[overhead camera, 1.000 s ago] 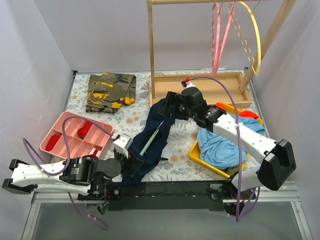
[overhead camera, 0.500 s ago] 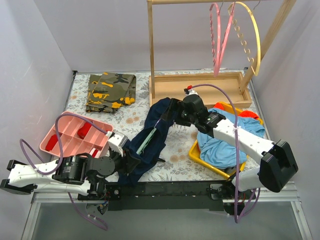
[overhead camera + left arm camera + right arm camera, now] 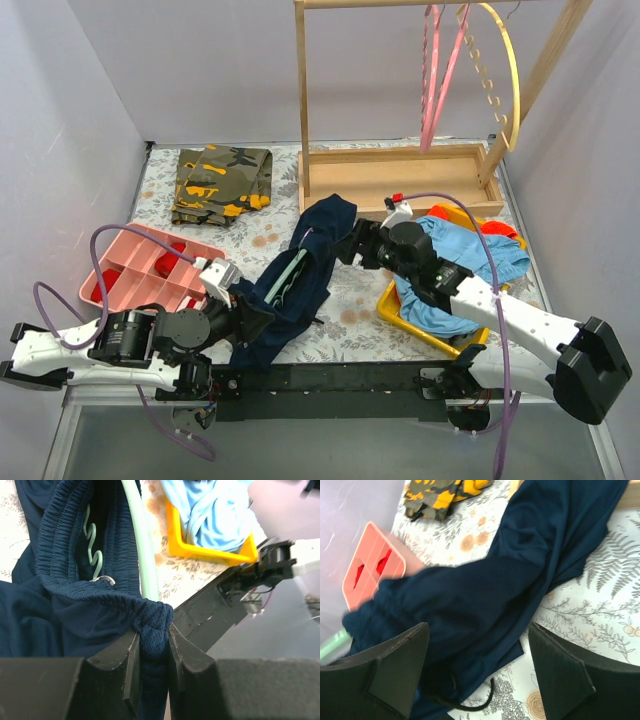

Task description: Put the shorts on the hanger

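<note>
The dark navy shorts (image 3: 312, 262) stretch across the middle of the table, from near the wooden tray down to my left gripper. The pale green hanger (image 3: 290, 279) lies inside their waistband; its arm (image 3: 142, 545) and notched edge show in the left wrist view. My left gripper (image 3: 246, 322) is shut on the shorts' waistband (image 3: 152, 630) and holds it lifted. My right gripper (image 3: 358, 246) is open and empty, just above the shorts (image 3: 485, 595), with the dark drawstring (image 3: 470, 702) below it.
A camouflage garment (image 3: 221, 183) lies at the back left. A pink compartment tray (image 3: 140, 272) sits at the left. A yellow tray (image 3: 400, 308) with a light blue garment (image 3: 450, 290) is at the right. A wooden rack (image 3: 400, 180) holds pink and yellow hangers (image 3: 470, 70).
My right gripper has moved a little toward the right and near side. My left gripper has pulled the waistband left and up; the hanger moved with it.
</note>
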{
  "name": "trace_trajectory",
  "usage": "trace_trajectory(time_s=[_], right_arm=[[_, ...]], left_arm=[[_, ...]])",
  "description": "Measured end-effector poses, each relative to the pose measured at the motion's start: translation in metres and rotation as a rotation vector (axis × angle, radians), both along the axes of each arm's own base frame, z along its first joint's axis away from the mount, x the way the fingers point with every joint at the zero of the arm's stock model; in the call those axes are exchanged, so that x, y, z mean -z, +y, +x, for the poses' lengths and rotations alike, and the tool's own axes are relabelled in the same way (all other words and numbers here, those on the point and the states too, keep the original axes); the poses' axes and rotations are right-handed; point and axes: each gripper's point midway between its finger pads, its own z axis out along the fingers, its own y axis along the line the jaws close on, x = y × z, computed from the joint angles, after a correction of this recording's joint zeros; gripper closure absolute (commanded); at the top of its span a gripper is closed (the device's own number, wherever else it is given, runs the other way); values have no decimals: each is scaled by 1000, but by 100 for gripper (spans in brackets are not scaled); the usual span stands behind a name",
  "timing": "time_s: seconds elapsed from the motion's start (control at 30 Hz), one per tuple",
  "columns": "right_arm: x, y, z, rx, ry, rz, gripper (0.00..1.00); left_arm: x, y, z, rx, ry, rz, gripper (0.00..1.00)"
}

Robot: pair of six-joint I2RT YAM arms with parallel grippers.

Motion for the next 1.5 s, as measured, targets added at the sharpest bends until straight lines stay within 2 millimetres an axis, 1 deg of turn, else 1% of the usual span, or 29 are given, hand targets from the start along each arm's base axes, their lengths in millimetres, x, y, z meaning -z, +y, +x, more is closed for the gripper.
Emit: trace_trajectory(time_s=[0.07,0.1,0.17,0.23,0.3,0.4,0.47,0.5,0.57,0.6,0.63,0.67,0.73,0.8,0.83,0.87,0.9,0.93,1.0,1.03,1.07,1.1,1.17,1.2,1.23,1.27,1.33,1.4,1.5], right_arm=[[5,2,-13,-35,-39,0,19],[6,2,-19,-53,-62,-2,20],[4,5,-31,-85,-112,0,23],[-5,10,-44,-124,-181,2,24],[-18,19,-54,-152,-246,11,25],[-31,30,-61,-169,-310,-2,25],[-36,37,-60,-165,-328,-17,26],[-39,40,-57,-154,-334,-27,28],[-44,44,-50,-127,-341,-51,41],[-47,45,-47,-111,-345,-59,50],[-50,45,-45,-99,-349,-66,72],[-52,44,-41,-79,-349,-78,81],[-63,39,-36,-39,-356,-99,93],[-81,33,-30,13,-357,-111,95],[-96,29,-26,45,-362,-114,95],[-108,26,-23,67,-368,-109,95],[-126,21,-20,102,-377,-107,95],[-138,17,-18,122,-385,-102,93],[-163,11,-15,154,-404,-100,86],[-171,10,-15,161,-410,-97,79],[-179,8,-14,170,-416,-99,77],[-183,8,-13,174,-419,-103,74],[-183,7,-12,173,-420,-131,59],[-181,7,-11,172,-417,-150,51],[-179,7,-10,172,-416,-174,37],[-179,6,-9,169,-418,-207,32],[-185,7,-7,168,-423,-236,24],[-197,4,-6,172,-435,-243,22],[-216,-7,-9,190,-457,-231,20]], left_arm=[[-4,2,1,-6,1,-26,100],[-7,3,1,-9,1,-42,100],[-12,3,2,-16,-2,-67,100],[-18,4,4,-23,-8,-96,100],[-23,2,4,-23,-14,-117,100],[-31,-1,5,-18,-29,-144,100],[-35,-3,5,-15,-39,-153,100],[-38,-4,5,-13,-45,-154,100],[-46,-7,6,-9,-57,-162,100],[-50,-9,6,-7,-64,-166,100],[-54,-10,6,-4,-71,-169,100],[-59,-11,7,-2,-79,-176,100],[-67,-14,7,1,-94,-185,100],[-77,-18,8,7,-116,-192,100],[-82,-20,9,11,-129,-196,100],[-87,-21,9,13,-142,-202,100],[-93,-23,10,15,-155,-208,100],[-98,-24,10,16,-167,-216,100],[-110,-27,12,14,-193,-233,100],[-119,-28,13,9,-210,-249,100],[-125,-30,15,7,-229,-259,100],[-131,-32,16,4,-247,-270,100],[-141,-35,18,-3,-280,-278,100],[-145,-38,20,-8,-300,-275,100],[-152,-43,22,-14,-321,-273,100],[-157,-47,24,-19,-336,-270,100],[-162,-55,28,-40,-362,-252,100],[-168,-63,33,-71,-392,-240,100],[-173,-73,43,-119,-444,-213,100]])
